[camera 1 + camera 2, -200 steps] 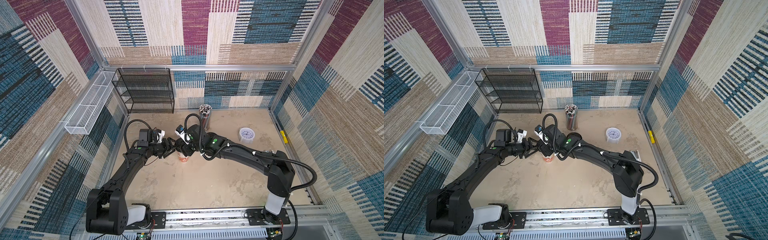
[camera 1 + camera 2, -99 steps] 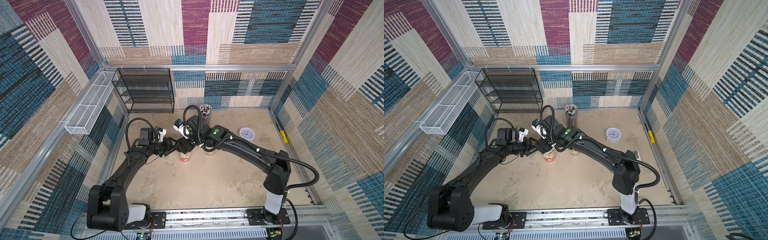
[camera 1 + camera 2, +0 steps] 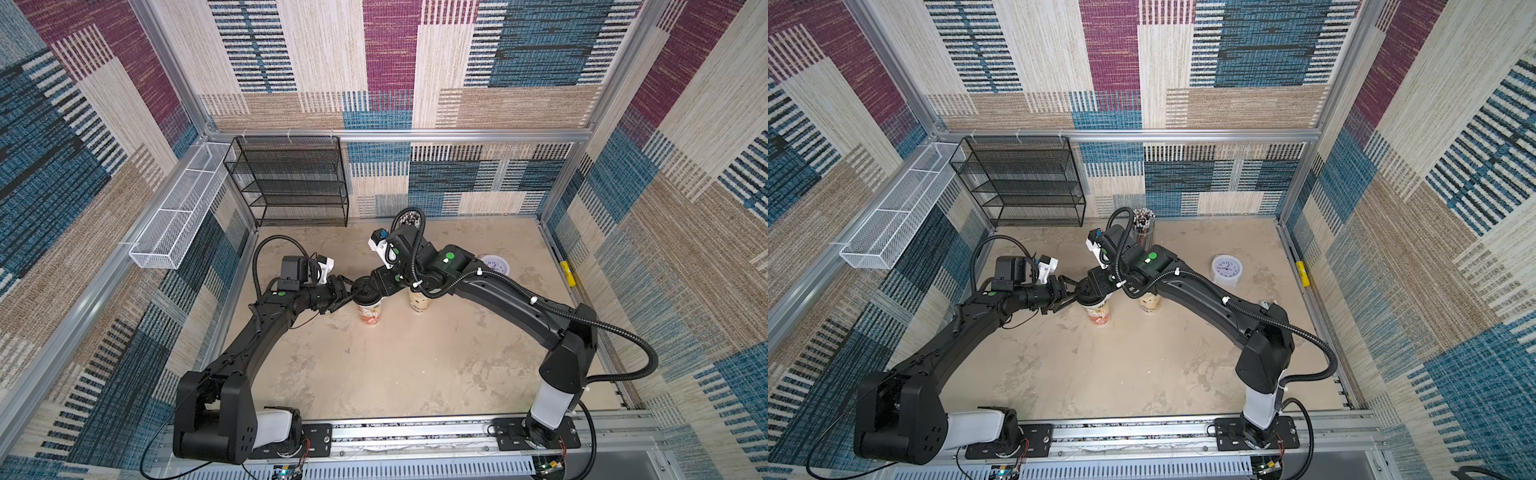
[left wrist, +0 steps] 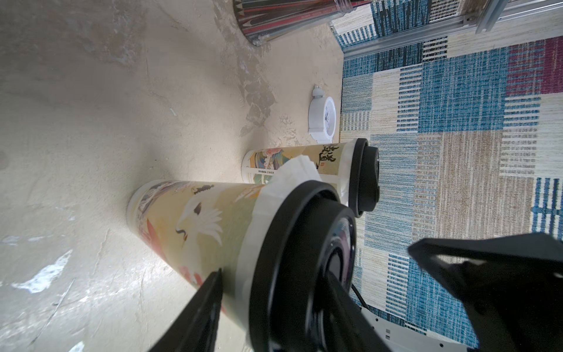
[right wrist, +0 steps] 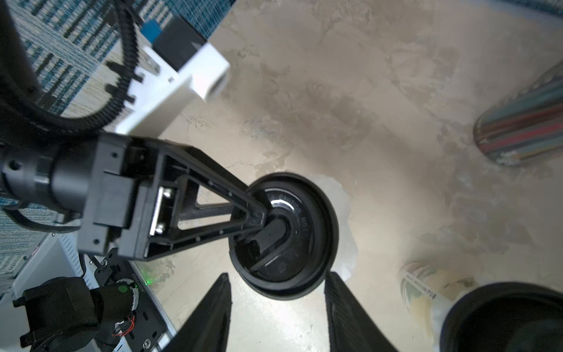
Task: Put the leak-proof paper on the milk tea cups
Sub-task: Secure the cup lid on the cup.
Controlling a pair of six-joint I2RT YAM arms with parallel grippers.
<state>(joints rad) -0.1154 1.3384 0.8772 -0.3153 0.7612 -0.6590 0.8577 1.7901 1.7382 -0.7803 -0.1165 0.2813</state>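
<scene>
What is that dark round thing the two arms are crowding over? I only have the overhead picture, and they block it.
Observer: The left wrist view shows it is a black lid sitting on the crane-printed cup, with white paper sticking out beneath its rim.
Operator: And the beige cup, whose top is hidden from me?
Observer: It wears a second lid, also black, with no paper sheet showing under it.
Operator: Is anything squeezing the first lid?
Observer: Not clearly. The right wrist view shows the right pincer with its jaws apart, flanking the lid.
</scene>
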